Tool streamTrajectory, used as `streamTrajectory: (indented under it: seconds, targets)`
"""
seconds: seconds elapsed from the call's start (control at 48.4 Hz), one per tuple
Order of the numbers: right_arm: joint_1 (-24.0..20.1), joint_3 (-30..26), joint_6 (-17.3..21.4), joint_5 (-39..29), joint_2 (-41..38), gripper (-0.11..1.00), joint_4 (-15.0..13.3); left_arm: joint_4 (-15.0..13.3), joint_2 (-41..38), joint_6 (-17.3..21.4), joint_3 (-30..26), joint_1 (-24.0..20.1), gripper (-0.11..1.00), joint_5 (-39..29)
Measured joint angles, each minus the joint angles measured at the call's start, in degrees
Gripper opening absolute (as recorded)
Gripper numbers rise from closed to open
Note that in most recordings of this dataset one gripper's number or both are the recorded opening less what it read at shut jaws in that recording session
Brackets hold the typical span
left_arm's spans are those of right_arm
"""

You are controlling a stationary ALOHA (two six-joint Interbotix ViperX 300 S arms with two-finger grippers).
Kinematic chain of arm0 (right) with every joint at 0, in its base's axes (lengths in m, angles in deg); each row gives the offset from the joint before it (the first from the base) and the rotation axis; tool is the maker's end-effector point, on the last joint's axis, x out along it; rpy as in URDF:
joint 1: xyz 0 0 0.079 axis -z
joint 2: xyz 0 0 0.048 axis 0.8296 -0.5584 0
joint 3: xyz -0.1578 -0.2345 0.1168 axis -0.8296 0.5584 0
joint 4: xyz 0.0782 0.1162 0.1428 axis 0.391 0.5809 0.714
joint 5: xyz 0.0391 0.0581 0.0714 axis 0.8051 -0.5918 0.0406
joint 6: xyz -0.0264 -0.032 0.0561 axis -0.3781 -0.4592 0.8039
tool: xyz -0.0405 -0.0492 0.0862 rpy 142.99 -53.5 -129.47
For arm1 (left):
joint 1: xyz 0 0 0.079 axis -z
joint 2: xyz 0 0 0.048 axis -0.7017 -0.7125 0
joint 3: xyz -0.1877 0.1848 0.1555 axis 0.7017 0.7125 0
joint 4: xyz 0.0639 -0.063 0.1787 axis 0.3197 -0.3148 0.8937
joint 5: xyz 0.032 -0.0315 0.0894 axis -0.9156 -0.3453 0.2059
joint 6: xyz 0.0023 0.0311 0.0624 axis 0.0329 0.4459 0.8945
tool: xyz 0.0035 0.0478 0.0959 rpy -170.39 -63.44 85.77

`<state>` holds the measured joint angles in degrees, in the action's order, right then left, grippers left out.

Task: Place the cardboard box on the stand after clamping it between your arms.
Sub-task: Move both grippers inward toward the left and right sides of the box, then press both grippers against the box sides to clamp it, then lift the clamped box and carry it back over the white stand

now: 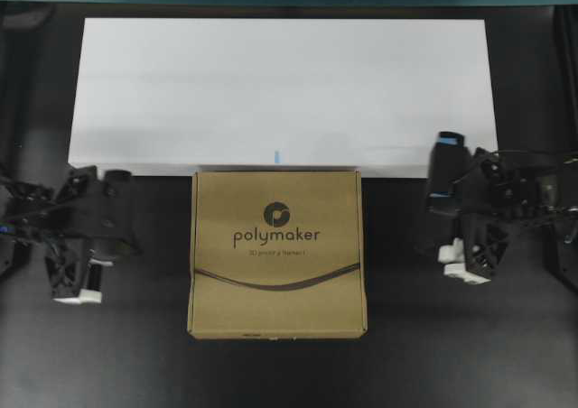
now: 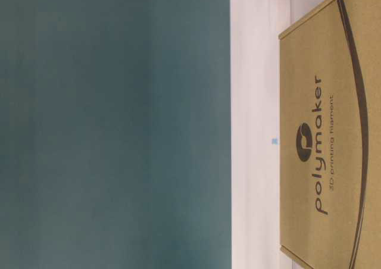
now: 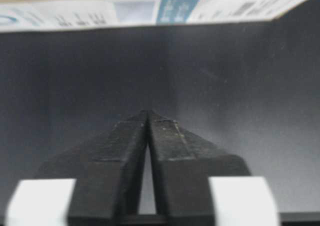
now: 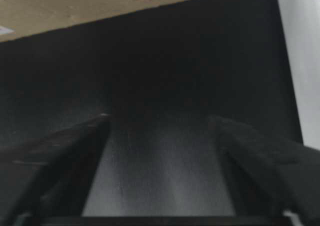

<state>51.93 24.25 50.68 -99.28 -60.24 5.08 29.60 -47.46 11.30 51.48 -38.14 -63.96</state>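
The cardboard box lies flat on the dark tabletop, logo side up, its far edge right up against the front edge of the white stand; whether the two actually touch I cannot tell from overhead. The stand stretches wide behind it, more than twice the box's width, with a small blue mark at the middle of its front edge. Both arms sit well apart from the box, one on each side, neither touching it. The left pincer has its two black fingers drawn together so the tips meet, with only a thin slit between them farther back; it holds nothing, and beyond it across the bare tabletop I see the box's labelled side wall. The right pincer stands wide apart, its dark fingers flaring to either side of an open stretch of tabletop, nothing between them; the brown edge of the box shows beyond it, and the stand's white side at the right. From table level the box's printed top fills the near side, with the stand pale behind it and a teal wall beyond.
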Motion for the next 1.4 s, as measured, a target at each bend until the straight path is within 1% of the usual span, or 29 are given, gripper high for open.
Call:
streamTrajectory:
  seconds: [0.041, 0.165, 0.207, 0.248, 0.289, 0.331, 0.413, 0.537, 0.64, 0.764, 0.992, 1.198, 1.405]
  targets:
    - [-1.23, -0.53, 0.00, 0.70, -1.32, 0.85, 0.00, 0.00, -1.41, 0.18, -0.26, 0.18, 0.25, 0.70]
    - [-6.33, -1.93, 0.18, 2.72, -4.13, 0.82, 0.00, 0.00, -5.19, -0.44, -0.88, 0.35, 0.62, 3.78]
    - [-7.21, -2.37, 0.00, 3.16, -5.10, 0.82, 0.00, -0.09, -6.42, -0.62, -1.23, 0.44, 0.73, 5.19]
    - [-7.29, -2.81, 0.18, 3.34, -6.06, 0.82, 0.00, 0.00, -7.56, -1.14, -1.67, 0.44, 0.82, 6.24]
    - [-7.29, -3.16, 0.00, 3.52, -7.03, 0.82, -0.09, 0.00, -8.88, -1.76, -2.02, 0.44, 0.87, 7.03]
    - [-7.29, -3.60, 0.18, 3.69, -8.26, 0.82, -0.09, 0.00, -10.37, -2.90, -2.72, 0.53, 0.87, 7.47]
    - [-7.29, -4.39, 0.18, 4.22, -10.46, 0.82, -0.18, 0.00, -14.24, -5.10, -3.87, 0.44, 0.79, 8.17]
    - [-7.29, -5.27, 0.18, 6.94, -13.18, 0.82, -0.79, 0.00, -17.93, -6.06, -5.45, 0.53, 0.80, 9.58]
    - [-7.29, -5.80, 0.18, 9.49, -15.29, 0.82, -0.97, 0.00, -20.39, -6.06, -6.77, 0.44, 0.81, 10.11]
    - [-7.29, -6.77, 0.18, 10.90, -17.58, 0.82, -0.97, 0.00, -22.15, -6.06, -8.26, 0.53, 0.81, 10.20]
    - [-7.21, -9.58, 0.18, 12.39, -20.65, 0.82, -0.97, 0.00, -22.76, -5.98, -9.05, 0.53, 0.81, 10.20]
    - [-6.59, -10.20, 0.18, 13.27, -21.97, 0.82, -0.97, 0.00, -22.76, -5.45, -9.14, 0.44, 0.81, 10.20]
    - [-6.59, -10.90, -2.29, 13.36, -22.50, 0.82, -1.23, 0.18, -23.12, -4.75, -9.67, 0.44, 0.81, 10.02]
